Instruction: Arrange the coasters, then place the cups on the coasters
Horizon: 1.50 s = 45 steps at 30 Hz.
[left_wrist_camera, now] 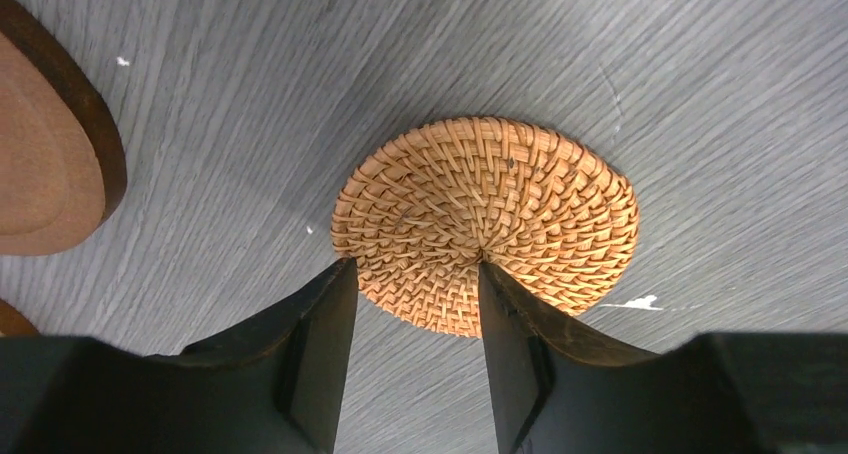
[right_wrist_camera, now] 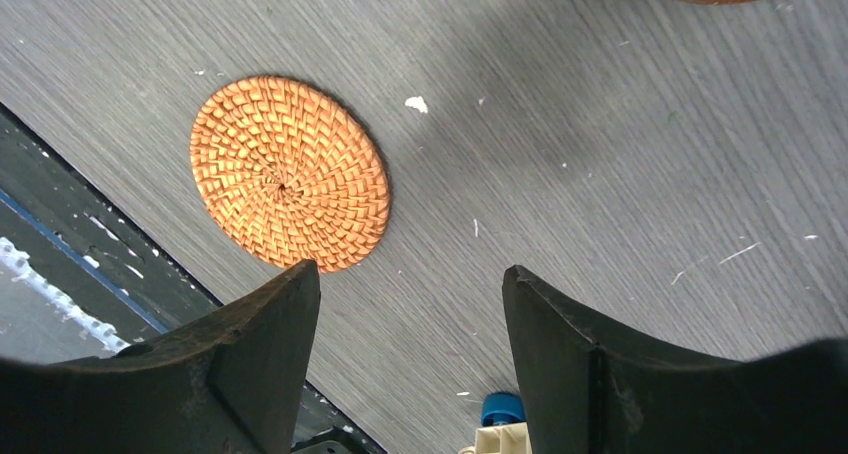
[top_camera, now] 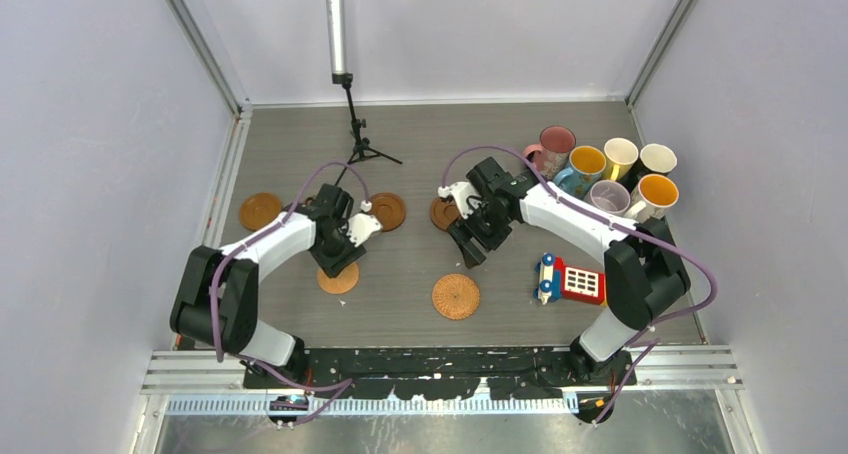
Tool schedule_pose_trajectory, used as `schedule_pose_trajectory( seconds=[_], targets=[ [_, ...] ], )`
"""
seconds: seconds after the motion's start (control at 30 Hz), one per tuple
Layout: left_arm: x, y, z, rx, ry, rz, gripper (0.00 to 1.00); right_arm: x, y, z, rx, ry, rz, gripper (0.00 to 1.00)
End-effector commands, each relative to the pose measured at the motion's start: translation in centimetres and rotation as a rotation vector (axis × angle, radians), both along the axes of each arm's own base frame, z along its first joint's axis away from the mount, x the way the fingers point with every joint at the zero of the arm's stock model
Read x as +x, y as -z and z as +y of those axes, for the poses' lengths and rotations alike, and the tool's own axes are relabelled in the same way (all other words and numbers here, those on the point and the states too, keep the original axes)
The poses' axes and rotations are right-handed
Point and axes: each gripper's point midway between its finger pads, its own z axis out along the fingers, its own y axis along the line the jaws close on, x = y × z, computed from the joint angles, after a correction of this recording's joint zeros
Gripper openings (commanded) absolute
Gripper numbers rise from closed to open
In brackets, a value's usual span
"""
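Note:
A woven orange-brown coaster (top_camera: 338, 279) (left_wrist_camera: 485, 219) lies flat on the table under my left gripper (top_camera: 335, 262) (left_wrist_camera: 415, 269). Its jaws stand part-way apart, with the coaster's near edge showing between the tips. A second woven coaster (top_camera: 455, 296) (right_wrist_camera: 290, 174) lies ahead of my right gripper (top_camera: 470, 246) (right_wrist_camera: 410, 274), which hangs open over bare table. Dark coasters (top_camera: 441, 214) lie at the left (top_camera: 260, 211), the middle (top_camera: 387, 211) (left_wrist_camera: 50, 164) and half hidden behind the right wrist. The cups are clustered at the back right: pink (top_camera: 553, 144), blue (top_camera: 583, 164), yellow (top_camera: 619, 156), white with a black (top_camera: 656, 159) inside, lilac (top_camera: 608, 196), white (top_camera: 655, 192).
A colourful toy phone (top_camera: 572, 279) (right_wrist_camera: 500, 429) lies right of the right gripper. A small tripod (top_camera: 358, 139) stands at the back centre. The black strip (top_camera: 450, 359) runs along the near edge, and walls close in both sides.

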Motion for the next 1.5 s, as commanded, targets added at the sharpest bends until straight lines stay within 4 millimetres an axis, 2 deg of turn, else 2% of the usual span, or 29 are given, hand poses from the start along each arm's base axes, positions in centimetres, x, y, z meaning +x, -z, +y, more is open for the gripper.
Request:
schedule_pose_trajectory(
  seconds=[0.0,0.27,0.43,0.6,0.7,0.83,1.0,1.1,1.23,1.47],
  targets=[
    [-2.6,1.9,3.3,0.118,0.068,0.038,0.49,-1.0,-1.1,0.3,0.049,-0.03,-0.018,0.72],
    [-6.3,1.5,6.7,0.112,0.052,0.075,0.48,-2.7,0.1,0.7,0.03,-0.093,-0.022,0.72],
    [-6.7,1.0,8.3,0.114,0.028,0.059,0.48,-3.3,1.1,1.2,0.007,-0.123,-0.035,0.72],
    [-6.2,0.3,8.0,0.094,-0.005,0.047,0.51,-3.0,2.3,1.3,-0.035,-0.136,-0.06,0.72],
    [-5.5,-0.5,7.0,0.039,-0.034,0.023,0.59,-2.8,2.9,1.4,-0.052,-0.14,-0.081,0.72],
    [-3.9,-2.5,6.6,-0.003,-0.093,-0.037,0.74,-2.8,3.6,1.9,-0.075,-0.158,-0.102,0.72],
    [-2.6,-4.9,6.5,-0.075,-0.181,-0.07,0.82,-3.3,5.4,2.2,-0.135,-0.202,-0.124,0.72],
    [-2.4,-5.9,6.8,-0.107,-0.226,-0.081,0.83,-3.2,6.4,2.3,-0.166,-0.214,-0.143,0.72],
    [-3.2,-6.4,7.0,-0.131,-0.202,-0.081,0.82,-3.1,7.2,3.1,-0.183,-0.214,-0.149,0.71],
    [-5.7,-5.2,7.7,-0.162,-0.14,-0.005,0.73,-2.8,7.6,7.1,-0.141,-0.202,-0.139,0.67]
  ],
)
